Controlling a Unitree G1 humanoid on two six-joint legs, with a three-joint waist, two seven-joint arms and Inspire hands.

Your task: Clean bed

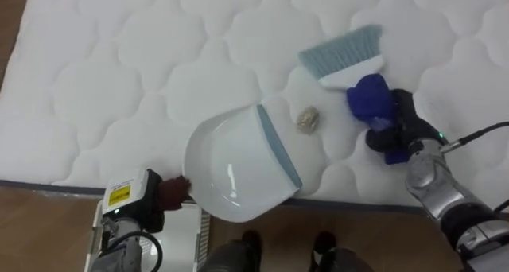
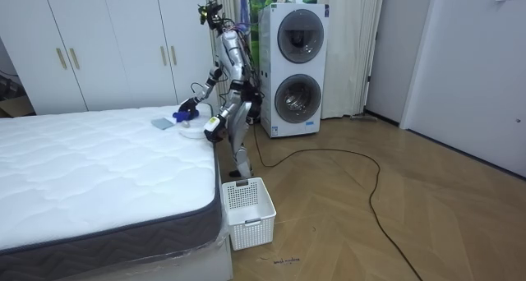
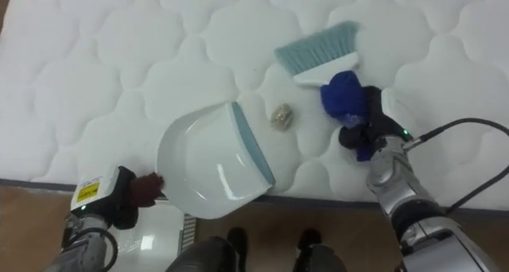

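One crumpled scrap (image 1: pixel 308 118) sits between the hand brush (image 1: pixel 343 53), lying at the right hand (image 1: pixel 390 121), and the dustpan (image 1: pixel 235 165), gripped by the left hand (image 1: pixel 147 207); a skewed sweep could flick it past the pan's lip.

The dustpan (image 1: pixel 235 165) rests on the bed (image 1: pixel 119 65) at its near edge, partly overhanging it. A scrap of debris (image 1: pixel 308 118) lies on the bed just right of the dustpan's lip. The brush (image 1: pixel 346 56) sits farther in, behind and right of the scrap. A basket (image 2: pixel 247 211) stands on the floor by the bed's corner.
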